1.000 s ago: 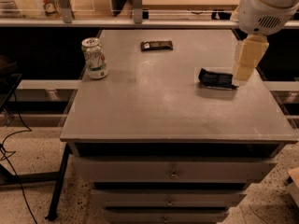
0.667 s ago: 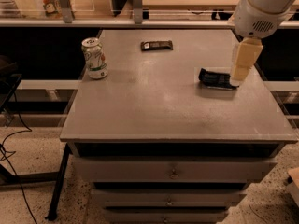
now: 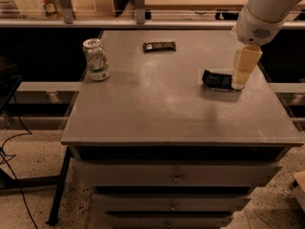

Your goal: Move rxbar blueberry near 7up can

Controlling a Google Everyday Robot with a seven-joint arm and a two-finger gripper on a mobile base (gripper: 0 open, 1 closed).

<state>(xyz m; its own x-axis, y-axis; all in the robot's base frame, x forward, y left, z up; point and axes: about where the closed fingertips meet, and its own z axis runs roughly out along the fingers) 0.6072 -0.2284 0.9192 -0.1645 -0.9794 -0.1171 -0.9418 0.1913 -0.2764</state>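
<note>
The rxbar blueberry [image 3: 217, 79], a flat dark wrapper with pale print, lies at the right side of the grey table top [image 3: 157, 104]. My gripper [image 3: 241, 81] hangs from the white arm at the upper right and points down at the bar's right end, covering that end. The 7up can [image 3: 96, 59], white and green with a silver top, stands upright near the table's left edge, far from the bar.
A slimmer dark bar with a small white label [image 3: 159, 46] lies at the back middle of the table. Drawers [image 3: 176, 175] sit under the table top. A shelf rail with posts [image 3: 138, 13] runs behind the table. Cables lie on the floor at left.
The gripper has dropped slightly lower over the right end of the rxbar blueberry. The bar and the can have not moved.
</note>
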